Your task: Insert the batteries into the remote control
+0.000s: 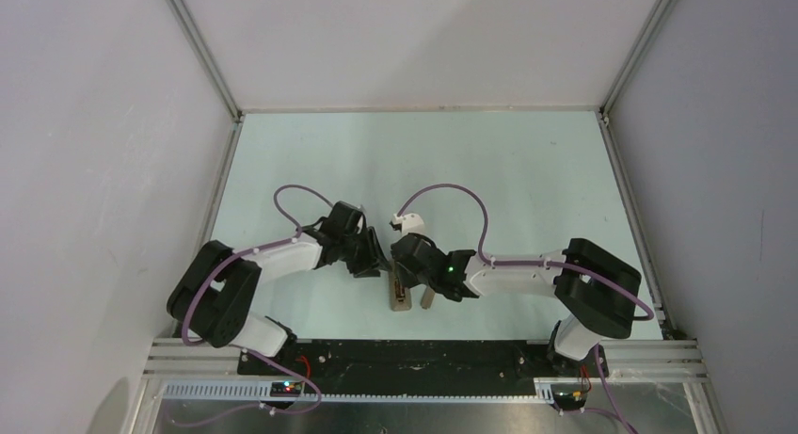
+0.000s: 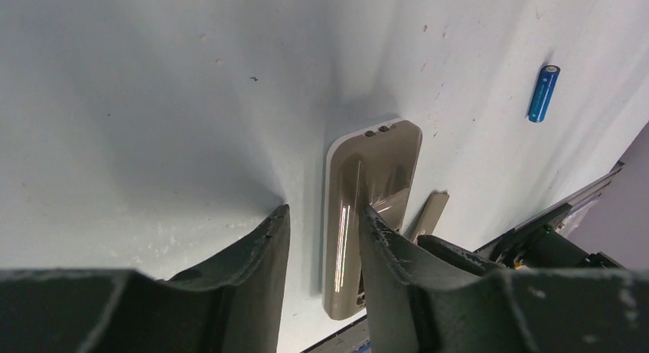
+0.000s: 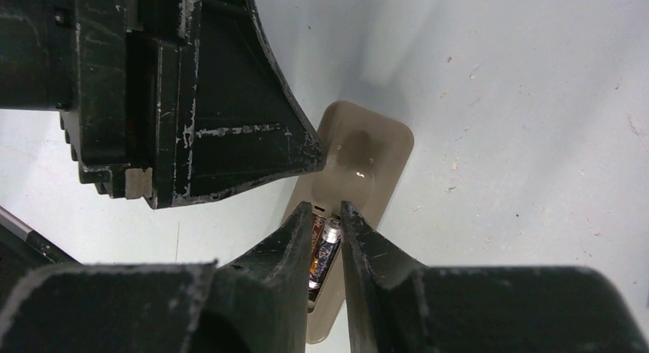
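Observation:
The remote control (image 1: 401, 297) lies back up near the table's front edge, its beige-grey back (image 2: 375, 161) showing and its compartment open. A dark battery (image 3: 329, 238) sits in that compartment, and my right gripper (image 3: 327, 211) is slightly open above it. My left gripper (image 2: 323, 215) hovers over the remote's other end with its jaws apart. One of its fingers (image 2: 383, 238) overlaps the remote (image 3: 367, 150) and the other stands over bare table. A blue battery (image 2: 543, 93) lies alone on the table, apart from both grippers.
The flat beige-grey cover piece (image 2: 430, 211) lies just beside the remote, also seen as the cover piece (image 1: 427, 297) from above. The black base rail (image 1: 405, 359) runs along the near edge right behind it. Grey walls enclose the pale green table (image 1: 414, 161).

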